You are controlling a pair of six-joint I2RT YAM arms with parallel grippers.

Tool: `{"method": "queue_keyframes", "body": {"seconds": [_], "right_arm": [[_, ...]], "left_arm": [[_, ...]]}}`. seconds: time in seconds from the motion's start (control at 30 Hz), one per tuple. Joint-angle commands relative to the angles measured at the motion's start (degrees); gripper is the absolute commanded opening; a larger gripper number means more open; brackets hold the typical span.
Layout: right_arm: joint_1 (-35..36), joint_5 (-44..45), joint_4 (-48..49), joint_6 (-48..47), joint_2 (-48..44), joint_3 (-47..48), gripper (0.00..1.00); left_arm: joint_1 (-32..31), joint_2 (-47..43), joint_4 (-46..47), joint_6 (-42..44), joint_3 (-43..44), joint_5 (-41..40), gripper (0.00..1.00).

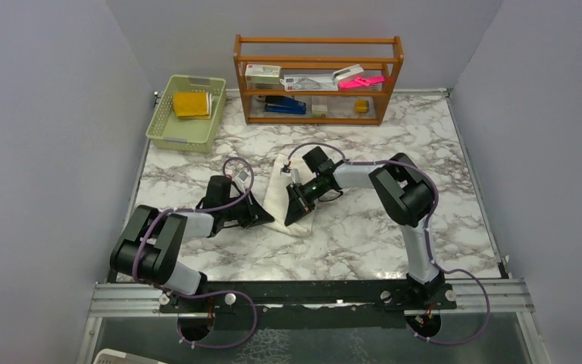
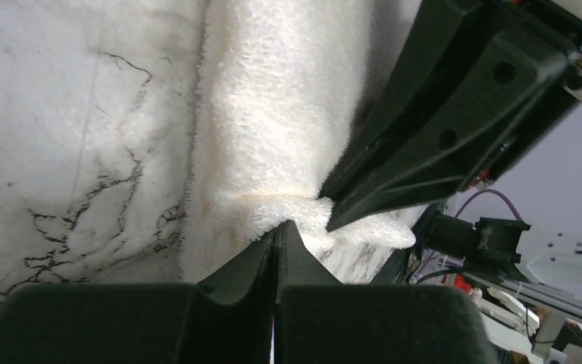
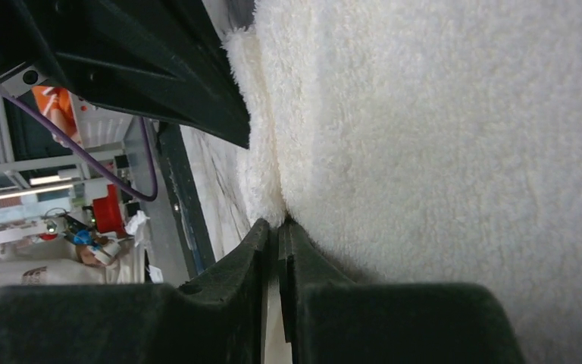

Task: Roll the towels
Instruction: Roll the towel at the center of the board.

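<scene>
Marble table (image 1: 394, 227), with a shelf (image 1: 318, 40) at 12 o'clock and a green basket (image 1: 168, 136) at 11. The cream towel (image 1: 278, 193) lies mid-table, doubled over along one edge; the yellow towel (image 1: 191, 104) sits in the basket. The left gripper (image 2: 276, 227) is at the cream towel's 8 o'clock edge and the right gripper (image 3: 276, 225) at 4 — the left has its jaws pressed together, pinching its pile, while the right's are slightly open.

The setting is a robotics laboratory test cell. Plain grey partition walls (image 1: 45, 114) enclose a marble-patterned surface (image 1: 348, 235) on three sides. The left arm (image 1: 159, 246) and right arm (image 1: 402, 193) mount on an aluminium rail (image 1: 492, 292) at the near edge. The right wrist view shows strip lights (image 3: 15, 191) in the room beyond.
</scene>
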Motion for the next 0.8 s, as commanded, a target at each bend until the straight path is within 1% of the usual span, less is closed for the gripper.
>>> {"method": "queue_keyframes", "body": {"seconds": [0.0, 0.07, 0.1, 0.13, 0.17, 0.23, 0.3, 0.37, 0.4, 0.43, 0.5, 0.57, 0.6, 0.63, 0.67, 0.77], "right_arm": [[0.13, 10.52, -0.77, -5.32, -3.6, -1.97, 0.15], [0.32, 16.33, 0.27, -6.12, -7.28, -2.41, 0.25], [0.37, 19.14, 1.3, -6.57, -9.77, -2.87, 0.28], [0.48, 22.36, 2.79, -6.98, -12.48, -3.52, 0.36], [0.79, 25.66, 4.54, -7.6, -15.32, -4.52, 0.41], [2.34, 31.49, 9.06, -10.29, -21.22, -7.29, 0.45], [5.19, 33.78, 14.57, -15.86, -26.8, -11.22, 0.46], [8.91, 35.19, 19.38, -21.86, -30.19, -15.37, 0.46], [10.42, 34.03, 21.28, -24.19, -30.99, -17.29, 0.45], [11.38, 32.16, 22.83, -25.47, -31.23, -18.66, 0.42], [12.2, 26.46, 23.98, -26.6, -30.19, -20.14, 0.33], [13.36, 23.87, 24.13, -27.45, -28.71, -20.42, 0.26], [13.67, 22.65, 23.2, -28.01, -27.79, -20.12, 0.21], [13.81, 22.18, 21.8, -28.05, -26.66, -19.57, 0.14], [13.83, 22.17, 20.84, -27.8, -25.64, -18.94, 0.11], [13.83, 24.37, 18.9, -27.07, -23.07, -18.19, 0.05]], "left_arm": [[-0.03, 2.26, 1.83, 2.95, -0.24, -7.43, 0.0], [-0.03, 3.02, 1.83, 3.37, -1.46, -7.95, 0.0], [0.01, 3.23, 1.83, 3.58, -1.94, -7.94, 0.0], [-0.02, 3.44, 1.83, 3.76, -2.36, -8.05, 0.0], [-0.03, 3.39, 1.83, 3.88, -2.83, -8.04, 0.0], [-0.01, 3.18, 1.83, 4.13, -3.47, -8.3, 0.0], [-0.1, 3.16, 1.84, 4.28, -3.79, -8.43, 0.0], [-0.16, 3.52, 1.79, 4.4, -4.16, -8.53, 0.0], [-0.2, 3.77, 1.85, 4.49, -4.25, -8.61, 0.0], [-0.19, 4.05, 1.83, 4.57, -4.27, -8.62, 0.0], [-0.27, 4.65, 1.83, 4.84, -4.27, -8.41, 0.0], [-0.29, 5.03, 1.88, 5.03, -4.19, -8.38, 0.0], [-0.29, 5.18, 1.84, 5.03, -4.12, -8.36, 0.0], [-0.27, 5.26, 1.83, 5.03, -4.14, -8.4, 0.0], [-0.27, 5.34, 1.83, 5.08, -4.1, -8.43, 0.0], [-0.29, 5.44, 1.83, 5.32, -4.25, -8.5, 0.0]]}}
